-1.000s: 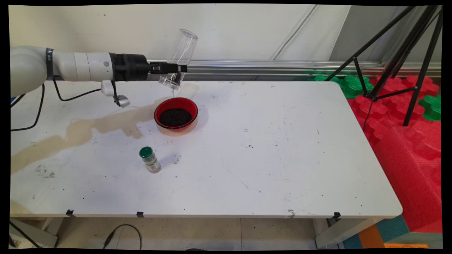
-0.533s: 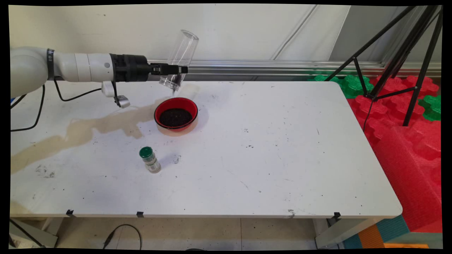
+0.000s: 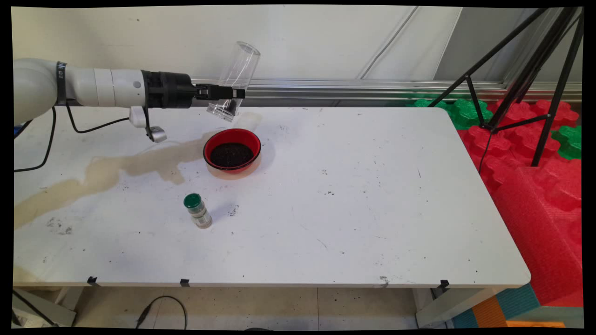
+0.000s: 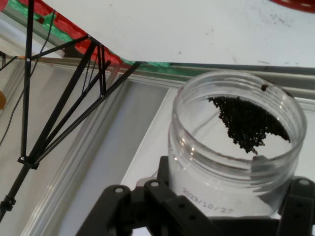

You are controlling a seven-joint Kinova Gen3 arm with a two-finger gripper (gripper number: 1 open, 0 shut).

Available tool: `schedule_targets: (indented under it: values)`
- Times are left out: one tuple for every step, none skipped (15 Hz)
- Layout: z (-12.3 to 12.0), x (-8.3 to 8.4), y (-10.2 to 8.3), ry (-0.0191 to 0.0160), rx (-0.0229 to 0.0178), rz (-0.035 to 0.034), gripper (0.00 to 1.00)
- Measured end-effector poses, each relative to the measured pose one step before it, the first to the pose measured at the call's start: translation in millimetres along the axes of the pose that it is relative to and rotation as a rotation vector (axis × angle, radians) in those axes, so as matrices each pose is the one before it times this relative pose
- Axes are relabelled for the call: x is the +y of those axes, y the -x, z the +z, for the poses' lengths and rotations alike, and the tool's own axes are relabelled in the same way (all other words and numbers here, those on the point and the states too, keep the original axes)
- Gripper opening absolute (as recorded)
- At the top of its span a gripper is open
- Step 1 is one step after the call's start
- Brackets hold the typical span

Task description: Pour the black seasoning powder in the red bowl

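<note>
Nearest the camera, a small clear glass spice jar with a green cap (image 3: 197, 211) is shown upright on the white bench (image 3: 354, 200), well apart from the other items and untouched. The robot arm's shadow is spread across the bench's left part and reaches towards the bowl. Behind the jar, a round red bowl (image 3: 232, 150) is set on the bench; its interior is filled with fine black granules (image 3: 231, 155).

Above and just behind the bowl's far rim, a tall clear plastic jar with a threaded mouth (image 3: 233, 81) is held off the bench by the black two-finger tool (image 3: 223, 92). The tool is closed on the jar near its mouth, one finger on each side. The jar is tilted with its open mouth lowest and facing the bowl, its closed base raised towards the wall; this attitude is judged to suit emptying loose contents downwards into the bowl. In the hand view, a small heap of black granules (image 4: 248, 125) is seen lying inside the jar (image 4: 236, 147), and a printed date is visible on its wall.

Furthest away, at the right, a black tripod (image 3: 526, 70) and red and green foam blocks (image 3: 535, 149) are seen beyond the bench.
</note>
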Motion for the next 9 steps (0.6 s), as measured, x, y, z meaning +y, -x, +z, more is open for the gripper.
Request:
schedule_targets:
  values:
    - [-1.09, -0.40, 0.78, 0.00009, 0.00526, -0.00942, 0.00]
    - [-1.25, -0.58, 1.06, 0.00066, 0.00589, -0.01307, 0.00]
    - [-0.92, -0.82, 1.02, -0.00006, 0.00653, -0.01507, 0.00]
    - [-0.99, -1.06, 1.08, -0.00002, 0.00714, -0.01884, 0.00]
    - [-0.73, -1.03, 0.84, 0.00000, 0.00644, -0.01699, 0.00]
    - [-0.72, -1.22, 1.13, 0.00025, 0.00742, -0.01922, 0.00]
    - [-0.86, -1.42, 1.15, 0.00021, 0.00686, -0.01951, 0.00]
    - [-0.81, -1.30, 1.15, 0.00052, 0.00567, -0.01727, 0.00]
    - [-0.97, -1.62, 1.46, 0.00071, 0.00605, -0.02038, 0.00]
